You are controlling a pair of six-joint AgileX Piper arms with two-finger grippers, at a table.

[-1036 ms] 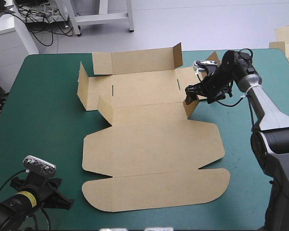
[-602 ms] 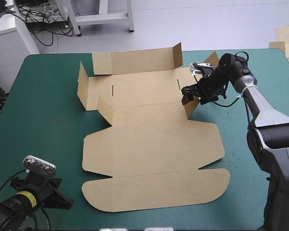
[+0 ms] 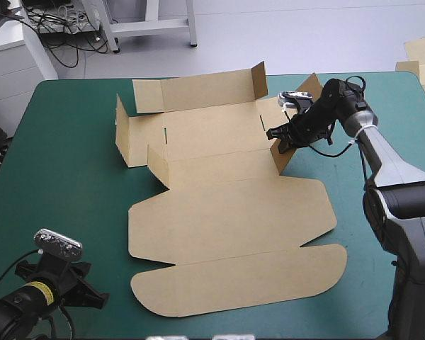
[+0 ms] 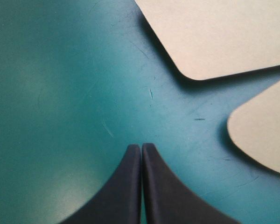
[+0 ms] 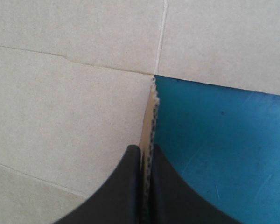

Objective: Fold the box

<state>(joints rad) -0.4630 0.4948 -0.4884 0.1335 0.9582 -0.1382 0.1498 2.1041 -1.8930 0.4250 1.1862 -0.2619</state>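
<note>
The brown box [image 3: 227, 212] lies mostly flat in the middle of the teal-green table, its lid toward the near edge. The back wall [image 3: 205, 91] and left wall [image 3: 124, 134] stand partly raised. My right gripper [image 3: 280, 137] is shut on the raised right side flap [image 3: 289, 145]. In the right wrist view the flap's thin edge [image 5: 152, 112] runs between the black fingers of the right gripper [image 5: 144, 148]. My left gripper [image 3: 98, 297] hovers low over the near left corner, shut and empty. Ahead of the left gripper [image 4: 141, 147] are two rounded corners of the lid [image 4: 224, 32].
Bare teal-green cover [image 3: 64, 177] spreads left of the box. More brown board [image 3: 421, 53] shows beyond the table's far right corner.
My right gripper has shut on the right side flap, having stood open just before. The box has turned slightly, its near end swinging to the right. The left arm has not moved.
</note>
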